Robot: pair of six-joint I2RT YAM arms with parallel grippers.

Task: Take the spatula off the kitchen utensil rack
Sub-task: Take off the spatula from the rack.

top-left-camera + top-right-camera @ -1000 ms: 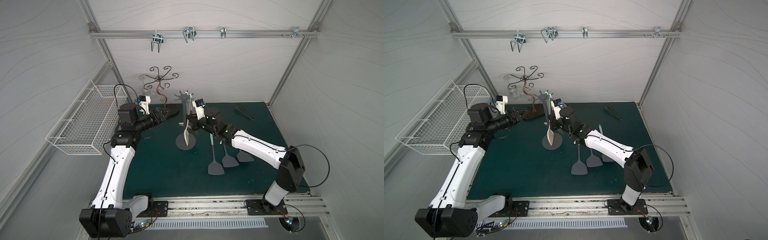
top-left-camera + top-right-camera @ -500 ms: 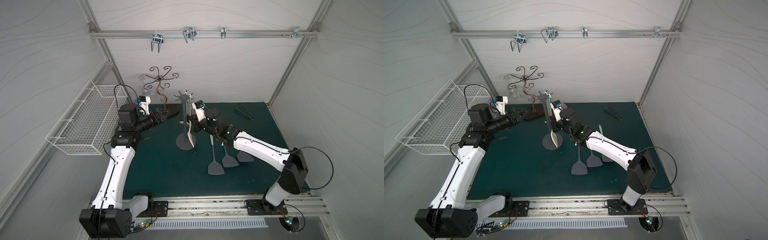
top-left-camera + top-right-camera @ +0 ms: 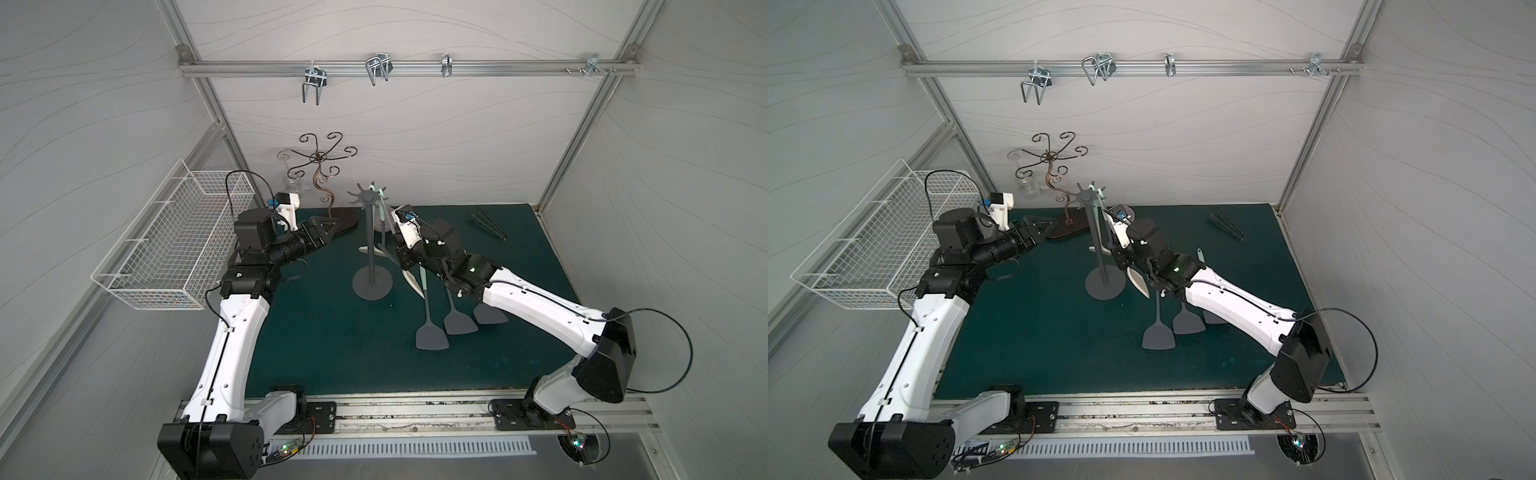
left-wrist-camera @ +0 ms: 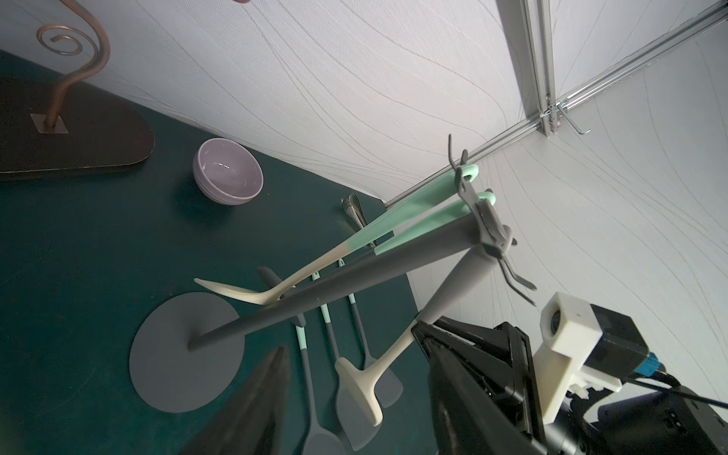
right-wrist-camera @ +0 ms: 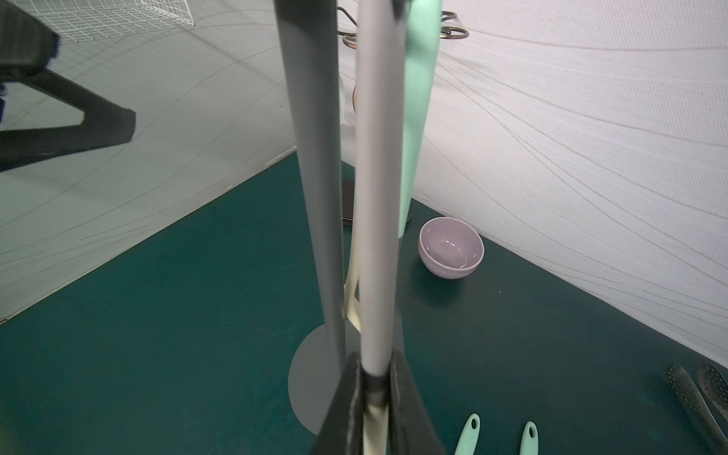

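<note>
Dark green mat (image 3: 316, 340), white panelled walls, aluminium frame all round.

The kitchen utensil rack (image 3: 370, 245) stands upright mid-mat, toward the far side. The spatula (image 4: 449, 287), with a grey handle and cream blade, hangs just right of the pole. Its top seems hooked on a hub peg, though the close view is too blurred to be sure.

My right gripper (image 5: 374, 398) is clenched on its lower handle, just above the blade. My left gripper (image 3: 322, 228) hangs left of the rack, jaws parted, holding nothing.

Two mint-handled utensils (image 4: 413, 205) hang beside the spatula.

Edges:
- Three dark turners (image 3: 432, 336) lie on the mat near-right, partly under my right arm.
- A lilac bowl (image 5: 451, 248) sits beyond the rack.
- The bronze stand (image 3: 347, 217) is far-left.

Bare mat lies near and left of the rack's base.
</note>
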